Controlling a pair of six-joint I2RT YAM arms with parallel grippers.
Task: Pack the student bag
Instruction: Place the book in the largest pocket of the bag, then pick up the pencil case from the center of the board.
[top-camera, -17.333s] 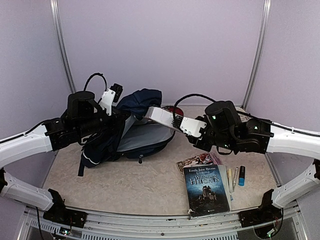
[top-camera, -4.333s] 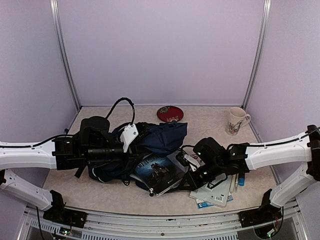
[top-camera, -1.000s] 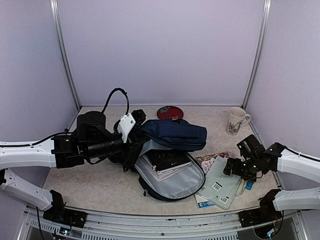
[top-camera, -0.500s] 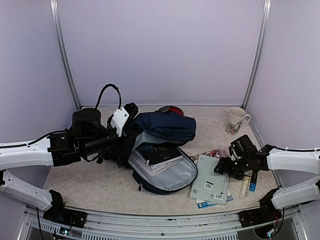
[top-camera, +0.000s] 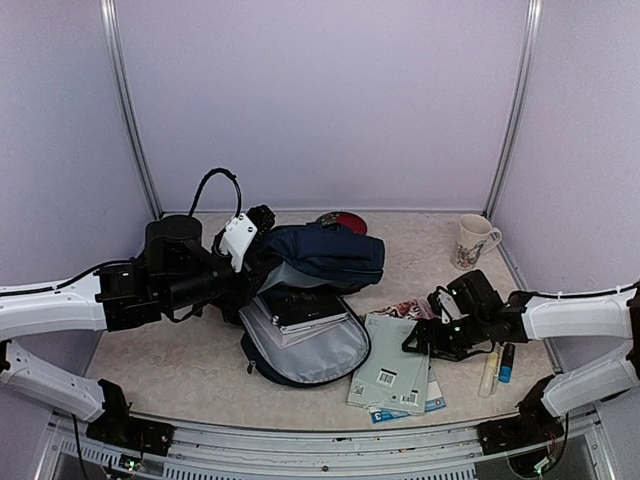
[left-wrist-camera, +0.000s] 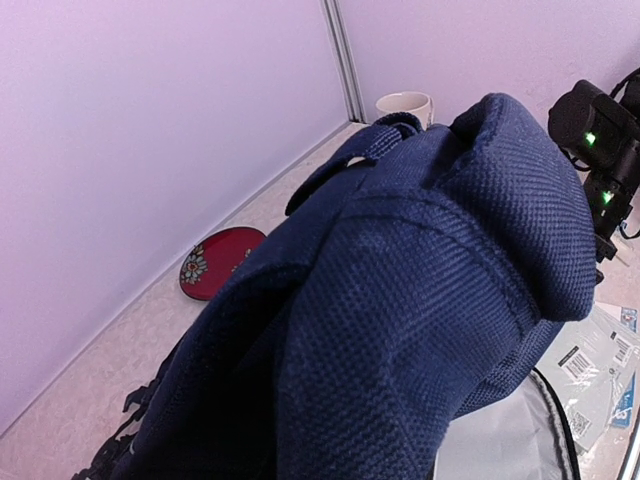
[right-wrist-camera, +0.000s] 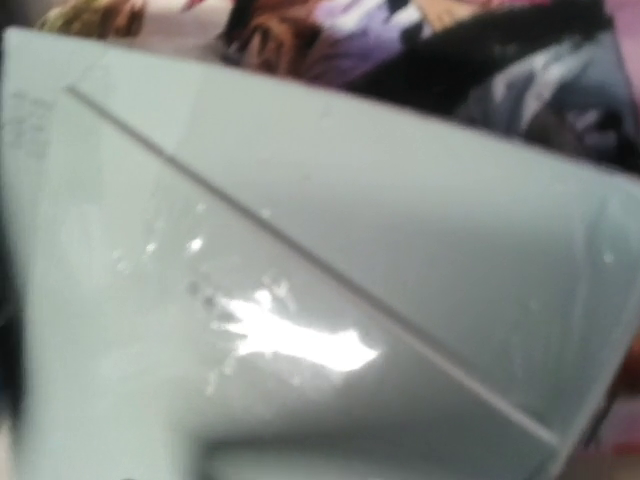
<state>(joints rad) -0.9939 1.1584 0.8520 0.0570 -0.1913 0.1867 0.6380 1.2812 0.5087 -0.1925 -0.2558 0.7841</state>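
Student bag (top-camera: 325, 258) flap apparently pinched by left gripper (top-camera: 262, 220); fingers hidden.

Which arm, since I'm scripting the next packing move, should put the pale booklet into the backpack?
Right. The right tool sits at the pale booklet beside the open backpack; the left tool is holding the backpack's flap up.

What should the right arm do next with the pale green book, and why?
I'd slide the pale green book leftward, probably into the open mouth of the student bag. The right gripper sits at the book's right edge. The book lies flat on the table beside the bag's grey lining, and the flap stands raised at the left gripper.
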